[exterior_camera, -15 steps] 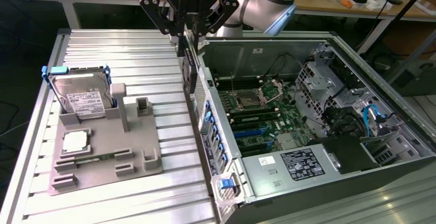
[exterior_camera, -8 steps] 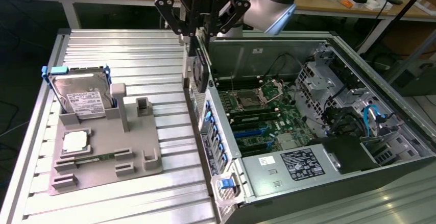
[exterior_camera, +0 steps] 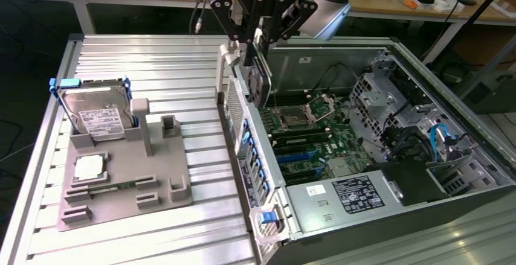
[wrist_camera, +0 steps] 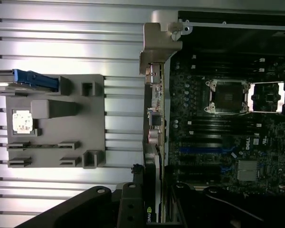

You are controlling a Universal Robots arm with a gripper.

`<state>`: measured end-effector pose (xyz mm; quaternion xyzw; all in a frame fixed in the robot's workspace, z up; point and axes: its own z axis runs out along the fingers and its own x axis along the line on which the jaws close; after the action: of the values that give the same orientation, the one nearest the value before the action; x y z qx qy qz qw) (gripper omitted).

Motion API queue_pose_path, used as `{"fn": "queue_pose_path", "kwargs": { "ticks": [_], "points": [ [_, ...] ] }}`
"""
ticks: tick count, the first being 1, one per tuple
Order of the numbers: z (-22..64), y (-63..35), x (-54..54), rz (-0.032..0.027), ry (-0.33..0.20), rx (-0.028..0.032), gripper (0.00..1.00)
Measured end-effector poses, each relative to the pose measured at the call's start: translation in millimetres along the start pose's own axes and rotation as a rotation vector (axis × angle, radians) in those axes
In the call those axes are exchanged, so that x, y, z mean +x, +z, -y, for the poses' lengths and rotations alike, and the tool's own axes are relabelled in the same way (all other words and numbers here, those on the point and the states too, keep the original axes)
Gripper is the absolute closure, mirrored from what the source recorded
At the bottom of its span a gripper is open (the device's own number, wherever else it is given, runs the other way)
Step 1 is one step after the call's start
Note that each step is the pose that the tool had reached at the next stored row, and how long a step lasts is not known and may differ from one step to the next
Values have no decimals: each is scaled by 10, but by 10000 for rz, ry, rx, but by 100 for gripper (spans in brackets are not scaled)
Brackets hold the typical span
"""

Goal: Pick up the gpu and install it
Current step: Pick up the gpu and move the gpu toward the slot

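My gripper (exterior_camera: 256,40) is shut on the gpu (exterior_camera: 260,83), a thin dark card that hangs edge-down with its silvery end bracket (exterior_camera: 229,54) toward the exterior view's left. The card hovers over the rear wall of the open computer case (exterior_camera: 241,126), just at the edge of the motherboard (exterior_camera: 315,132). In the wrist view the gpu (wrist_camera: 156,118) appears edge-on between the grey holder and the motherboard (wrist_camera: 218,128), its bracket (wrist_camera: 159,42) at the far end. The blue expansion slots (wrist_camera: 199,151) lie beside the card, apart from it.
A grey parts holder (exterior_camera: 121,168) sits on the ribbed metal table (exterior_camera: 161,66), carrying a hard drive in a blue frame (exterior_camera: 96,117), a processor chip (exterior_camera: 87,166) and a memory stick (exterior_camera: 113,186). The case holds a power supply (exterior_camera: 354,195) and drive cage (exterior_camera: 379,96).
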<state>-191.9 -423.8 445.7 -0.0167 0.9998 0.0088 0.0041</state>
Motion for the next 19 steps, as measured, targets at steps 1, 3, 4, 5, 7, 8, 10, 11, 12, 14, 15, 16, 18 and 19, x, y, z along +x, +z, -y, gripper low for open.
{"fn": "queue_pose_path", "kwargs": {
  "ticks": [1,3,4,5,7,8,10,11,12,14,15,16,18,19],
  "points": [
    [1,0,-30,0,0,0,73],
    [3,1,-89,1,-1,-1,73],
    [4,1,-123,1,-1,-1,73],
    [5,1,-150,2,-2,-5,73],
    [6,2,-189,0,-2,-9,73],
    [7,2,-206,1,-3,-11,73],
    [8,3,-245,1,-2,-11,73],
    [9,4,-267,1,-2,-11,73],
    [10,4,-289,1,-2,-11,73],
    [11,6,-337,1,-2,-11,73],
    [12,7,-367,1,-2,-11,73],
    [14,8,-401,0,-2,-11,73],
    [16,11,-463,1,-3,-11,73],
    [17,12,-492,1,-3,-11,73]
  ]
}}
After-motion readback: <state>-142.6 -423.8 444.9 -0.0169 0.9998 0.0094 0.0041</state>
